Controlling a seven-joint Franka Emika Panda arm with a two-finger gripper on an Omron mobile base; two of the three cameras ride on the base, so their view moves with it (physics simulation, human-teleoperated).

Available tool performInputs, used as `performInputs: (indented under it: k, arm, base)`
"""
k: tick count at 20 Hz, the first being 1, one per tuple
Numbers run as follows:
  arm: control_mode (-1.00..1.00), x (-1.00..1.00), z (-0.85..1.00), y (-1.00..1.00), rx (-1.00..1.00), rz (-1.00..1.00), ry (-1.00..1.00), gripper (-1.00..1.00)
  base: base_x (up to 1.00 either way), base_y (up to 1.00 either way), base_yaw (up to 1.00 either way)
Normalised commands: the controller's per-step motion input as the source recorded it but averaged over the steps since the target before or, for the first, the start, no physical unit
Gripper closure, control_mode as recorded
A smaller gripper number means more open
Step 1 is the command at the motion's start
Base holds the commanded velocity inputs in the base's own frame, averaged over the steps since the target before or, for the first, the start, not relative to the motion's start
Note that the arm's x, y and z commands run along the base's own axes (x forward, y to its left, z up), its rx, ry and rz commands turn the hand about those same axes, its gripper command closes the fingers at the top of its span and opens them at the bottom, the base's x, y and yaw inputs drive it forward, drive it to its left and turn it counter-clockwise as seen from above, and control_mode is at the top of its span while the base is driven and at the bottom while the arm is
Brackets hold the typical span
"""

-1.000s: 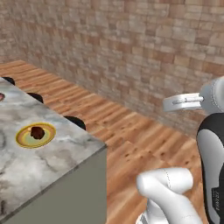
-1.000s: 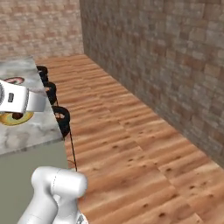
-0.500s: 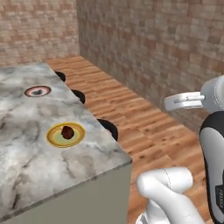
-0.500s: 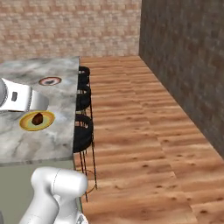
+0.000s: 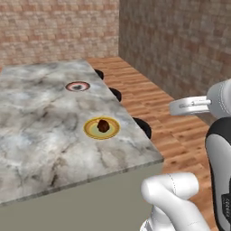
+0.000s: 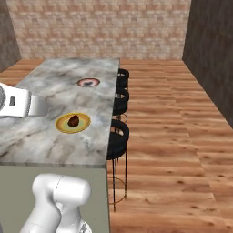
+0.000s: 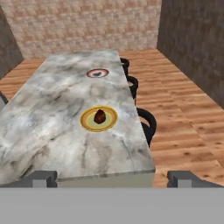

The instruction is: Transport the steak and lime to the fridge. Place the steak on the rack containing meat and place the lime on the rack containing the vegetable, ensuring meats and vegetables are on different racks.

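The steak (image 7: 100,116) is a dark reddish-brown chunk lying on a yellow-rimmed plate (image 7: 87,124) near the near right edge of the marble counter (image 7: 52,109). It sits near the counter's near right corner. Farther back lies a red-rimmed dark plate (image 7: 97,73); the lime cannot be told apart on it. My gripper (image 7: 113,179) stands open and empty, well short of the counter's near end and apart from the steak. The fridge is out of view.
Three black stools (image 6: 119,98) line the counter's right side over a wooden floor (image 6: 173,136). Brick walls close the room behind the counter and on the right (image 5: 180,49). The counter's grey side panel (image 5: 90,203) faces the base.
The whole picture has swung between frames, so the base and its cameras have moved; the counter now lies lengthwise ahead. The arm holds the same pose and the steak stays on its plate.
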Motion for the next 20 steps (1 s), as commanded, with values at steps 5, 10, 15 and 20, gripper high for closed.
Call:
performInputs:
  k: [5,10,15,20]
  arm:
    - [1.0,0.0,0.0,0.0,0.0,0.0,0.0,-1.0]
    - [1.0,0.0,0.0,0.0,0.0,0.0,0.0,-1.0]
    - [1.0,0.0,0.0,0.0,0.0,0.0,0.0,-1.0]
    - [1.0,0.0,0.0,0.0,0.0,0.0,0.0,-1.0]
  base:
    - [0.56,-0.01,0.05]
    - [0.75,0.74,0.0]
    - [0.85,0.78,0.02]
    - [0.58,0.04,0.41]
